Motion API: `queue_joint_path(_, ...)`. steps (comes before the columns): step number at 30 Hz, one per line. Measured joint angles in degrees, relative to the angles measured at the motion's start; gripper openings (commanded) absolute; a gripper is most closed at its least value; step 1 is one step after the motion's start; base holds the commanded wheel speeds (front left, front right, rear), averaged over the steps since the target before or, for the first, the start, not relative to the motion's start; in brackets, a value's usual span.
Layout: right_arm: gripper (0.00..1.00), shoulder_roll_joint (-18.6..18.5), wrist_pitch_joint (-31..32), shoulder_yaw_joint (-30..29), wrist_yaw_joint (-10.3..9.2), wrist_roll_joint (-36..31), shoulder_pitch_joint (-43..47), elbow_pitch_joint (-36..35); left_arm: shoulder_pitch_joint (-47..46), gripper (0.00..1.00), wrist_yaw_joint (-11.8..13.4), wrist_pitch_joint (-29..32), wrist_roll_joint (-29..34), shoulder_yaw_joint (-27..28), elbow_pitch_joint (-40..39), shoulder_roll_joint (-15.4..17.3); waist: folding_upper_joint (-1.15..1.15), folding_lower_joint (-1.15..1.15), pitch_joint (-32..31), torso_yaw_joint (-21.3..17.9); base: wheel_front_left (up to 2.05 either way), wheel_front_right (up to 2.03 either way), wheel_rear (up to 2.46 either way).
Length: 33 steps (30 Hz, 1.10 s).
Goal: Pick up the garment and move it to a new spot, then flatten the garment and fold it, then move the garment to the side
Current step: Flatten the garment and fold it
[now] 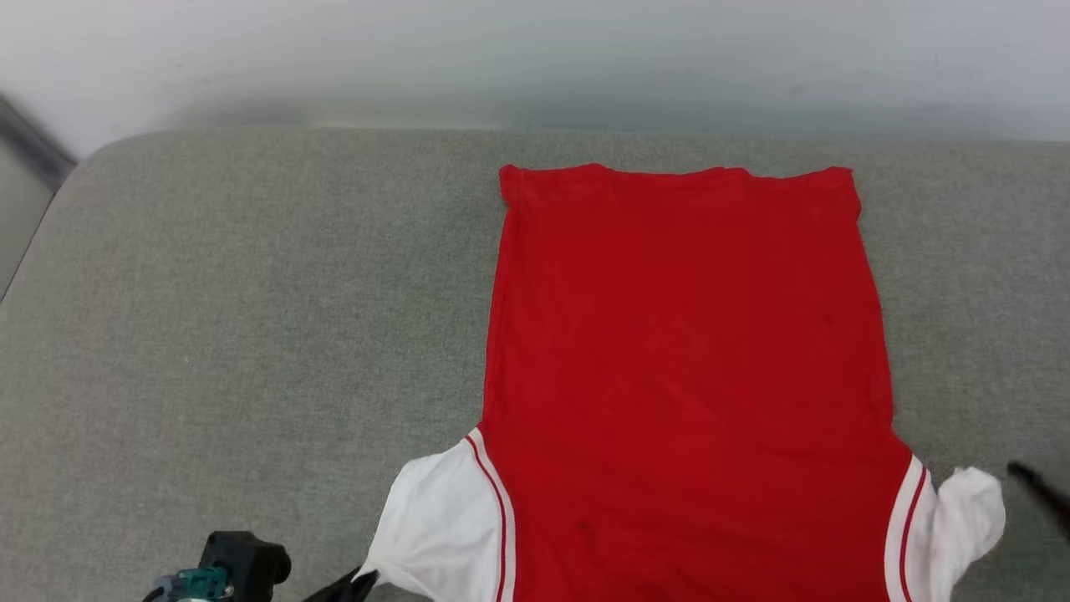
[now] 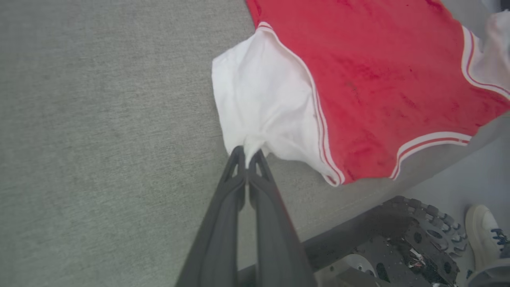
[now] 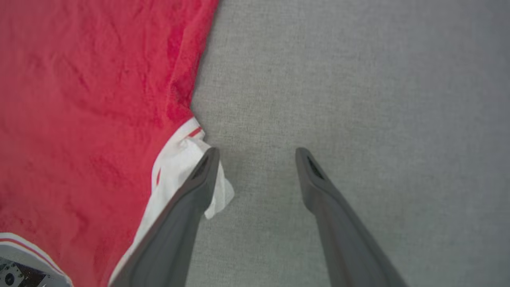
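Note:
The garment (image 1: 685,351) is a red shirt with white short sleeves, spread flat on the grey cushion with its hem at the far end. No print shows on the side facing up. My left gripper (image 2: 247,153) is shut on the outer edge of the white left sleeve (image 2: 259,99), which bunches at the fingertips; its dark tip (image 1: 355,581) shows low in the head view. My right gripper (image 3: 257,151) stands open over bare cushion. Its left finger (image 3: 199,183) is above the crumpled white right sleeve (image 3: 179,167), with nothing between the jaws. One right finger (image 1: 1041,492) shows beside that sleeve (image 1: 970,510).
The grey fabric cushion (image 1: 251,334) stretches wide to the garment's left, with a narrower strip on its right. A pale wall (image 1: 535,58) runs behind it. Past the cushion's front edge are the robot's dark base (image 2: 398,247) and a person's white shoe (image 2: 484,231).

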Motion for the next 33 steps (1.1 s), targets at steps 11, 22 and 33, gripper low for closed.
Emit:
queue_joint_path(11, 1.00, 2.7, 29.3, -5.1, -0.01, -1.7, -27.1, -7.5, -4.3, 0.00, -0.6, 3.8, 2.5, -0.6, -11.0, 2.4, 0.00, 0.01, 10.0, 4.5, 0.00, 0.00, 0.00)
queue_joint_path(22, 1.00, 5.7, 42.9, -9.3, -0.01, -15.6, -51.7, 3.6, -8.1, 0.00, -2.1, 4.2, 3.7, -1.8, -13.5, -0.3, 0.00, 0.01, 19.7, 12.5, 0.00, 0.00, 0.00)
queue_joint_path(33, 1.00, 6.4, 47.9, -13.5, -0.01, -26.7, -59.1, 8.4, -10.5, 0.00, -3.6, 2.8, 3.4, -1.8, -13.6, -2.4, 0.00, 0.01, 26.9, 18.1, 0.00, 0.00, 0.00)
